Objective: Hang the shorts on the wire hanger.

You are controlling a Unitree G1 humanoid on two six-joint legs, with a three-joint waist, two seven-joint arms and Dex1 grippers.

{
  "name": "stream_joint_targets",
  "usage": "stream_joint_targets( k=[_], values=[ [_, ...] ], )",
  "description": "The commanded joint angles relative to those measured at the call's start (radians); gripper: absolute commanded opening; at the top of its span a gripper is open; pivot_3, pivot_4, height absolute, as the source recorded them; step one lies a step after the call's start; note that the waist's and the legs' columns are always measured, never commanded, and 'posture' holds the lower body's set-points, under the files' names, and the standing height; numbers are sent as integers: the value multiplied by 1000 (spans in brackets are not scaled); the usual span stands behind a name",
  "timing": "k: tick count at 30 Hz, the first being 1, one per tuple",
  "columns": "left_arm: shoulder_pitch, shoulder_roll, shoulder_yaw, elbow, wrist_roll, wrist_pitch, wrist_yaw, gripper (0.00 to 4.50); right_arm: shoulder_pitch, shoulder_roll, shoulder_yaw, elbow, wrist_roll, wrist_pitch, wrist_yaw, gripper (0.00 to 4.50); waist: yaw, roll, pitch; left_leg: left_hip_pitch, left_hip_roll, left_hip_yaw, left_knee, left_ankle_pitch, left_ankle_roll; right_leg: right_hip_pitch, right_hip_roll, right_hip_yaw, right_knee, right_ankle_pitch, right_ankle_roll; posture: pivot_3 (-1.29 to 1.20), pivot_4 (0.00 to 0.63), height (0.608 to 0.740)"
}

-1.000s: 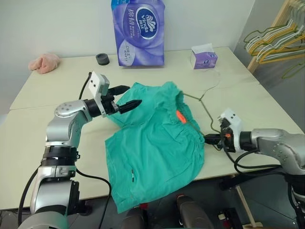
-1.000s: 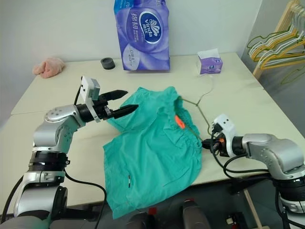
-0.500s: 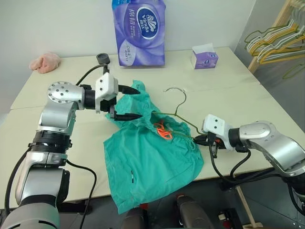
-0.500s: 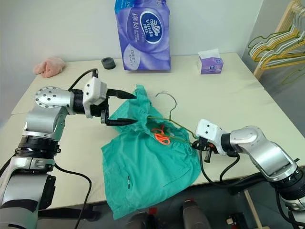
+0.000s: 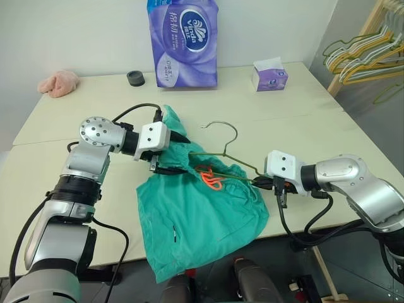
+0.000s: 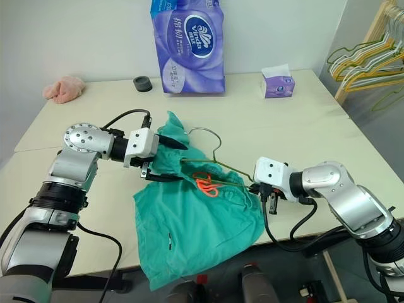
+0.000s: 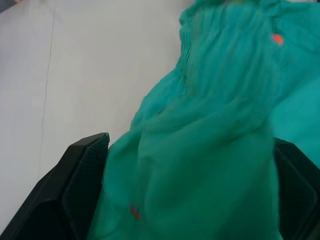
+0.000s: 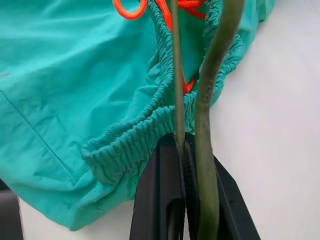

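Note:
The teal shorts [image 5: 202, 214] lie bunched on the table, one leg hanging over the front edge and the orange cord [image 5: 211, 177] showing at the waistband. The wire hanger [image 5: 228, 136] stands tilted with its hook up, and its lower wire runs through the waistband. My right gripper [image 5: 260, 183] is shut on the hanger's corner at the right side of the shorts; in the right wrist view the wire [image 8: 175, 75] passes between the closed fingers. My left gripper [image 5: 177, 153] is open, its black fingers [image 7: 82, 172] straddling the raised left part of the shorts.
A purple tissue pack [image 5: 183, 41], a small tissue box [image 5: 270, 76], a black ring [image 5: 135, 77] and a pink cloth lump [image 5: 60, 82] sit along the back of the table [image 5: 328, 132]. Yellow and white hangers [image 5: 363, 57] hang at the far right.
The right gripper rolled and lifted the hanger, so its hook now stands up and the flat shorts have bunched. The open left gripper rolled and dropped onto the raised cloth.

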Motion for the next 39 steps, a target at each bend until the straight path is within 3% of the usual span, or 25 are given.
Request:
stream_joint_targets(
  k=[1, 15, 16, 21, 22, 31, 34, 39],
  values=[
    [7, -5, -3, -6, 1, -10, 3, 4457, -19, 9, -53, -54, 15, -21, 9, 0, 0, 0, 0, 0, 0, 0, 0, 0, 0, 0, 0, 0, 0, 0, 0, -234, 124, 740],
    [64, -35, 3, -95, -23, 50, 2, 342, -12, 11, -27, -62, -39, -126, 48, 0, 0, 0, 0, 0, 0, 0, 0, 0, 0, 0, 0, 0, 0, 0, 0, -232, 123, 740],
    [68, -35, 3, -100, -21, 50, -1, 194, -8, 2, -20, -62, -49, -151, 68, 0, 0, 0, 0, 0, 0, 0, 0, 0, 0, 0, 0, 0, 0, 0, 0, -232, 121, 740],
    [80, -26, 4, -108, -9, 39, -14, 62, 25, -57, -26, -5, -129, -339, 134, 0, 0, 0, 0, 0, 0, 0, 0, 0, 0, 0, 0, 0, 0, 0, 0, -234, 120, 740],
    [80, -23, 4, -108, -9, 38, -15, 62, 30, -67, -33, 13, -138, -361, 142, 527, 0, 0, 0, 0, 0, 0, 0, 0, 0, 0, 0, 0, 0, 0, 0, -234, 119, 740],
    [94, -3, -7, -117, -6, 26, -23, 2, 107, -178, -150, 219, -214, -479, 137, 3417, 0, 0, 0, 0, 0, 1, 1, 0, 0, 0, 0, 0, 0, 0, 0, -234, 121, 740],
    [98, 4, -9, -113, -2, 16, -17, 1, 210, -216, -232, 292, -205, -534, 120, 4408, 2, 0, 0, 0, 0, 1, 1, 0, 0, 0, 0, 0, 0, 0, 0, -234, 122, 740],
    [98, 6, -4, -109, -4, 21, -1, 0, 465, -114, -411, 66, 89, -376, 128, 4427, 4, 0, 0, 0, 0, -1, 0, 0, 0, 1, 0, -1, 1, 0, 0, -232, 126, 740]
  ],
)
